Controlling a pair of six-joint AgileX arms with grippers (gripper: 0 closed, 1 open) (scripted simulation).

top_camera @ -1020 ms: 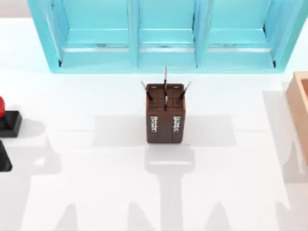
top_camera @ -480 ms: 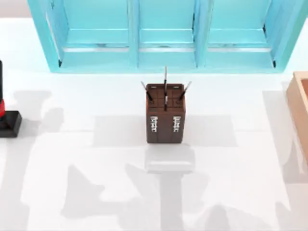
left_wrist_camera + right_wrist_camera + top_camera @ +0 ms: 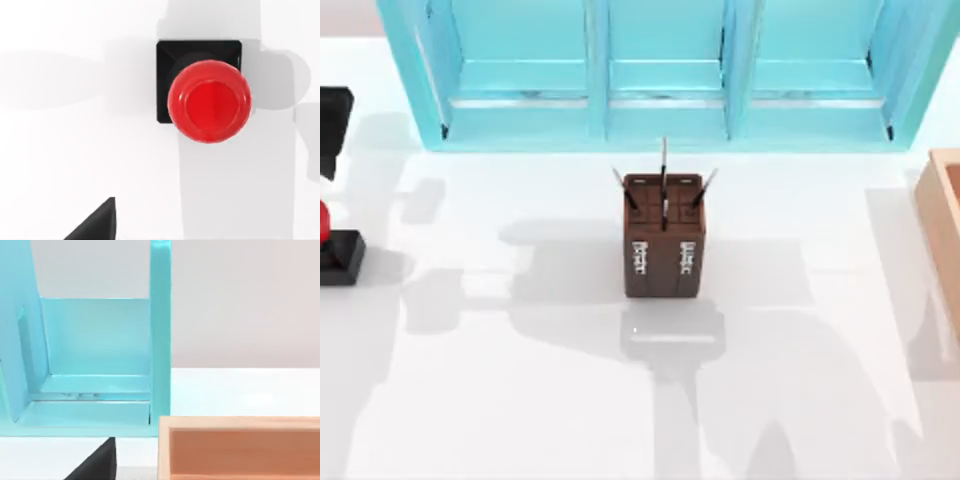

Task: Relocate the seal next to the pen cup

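The seal (image 3: 332,245) stands upright at the table's (image 3: 520,400) far left edge, its red knob seen from directly above in the left wrist view, where the left gripper's finger spread cannot be told. The pen cup (image 3: 663,245) stands mid-table, well apart. Behind it sits a turquoise shelf (image 3: 660,75) with 3 bays; a tan box (image 3: 945,230) lies right.

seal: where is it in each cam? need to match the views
Top view: seal at the table's far left edge, cut off by the frame, well apart from the pen cup.
Left wrist view: seal seen from above, red knob over black base.
Right wrist view: not in it.
Shared landmark: the seal's black square base.
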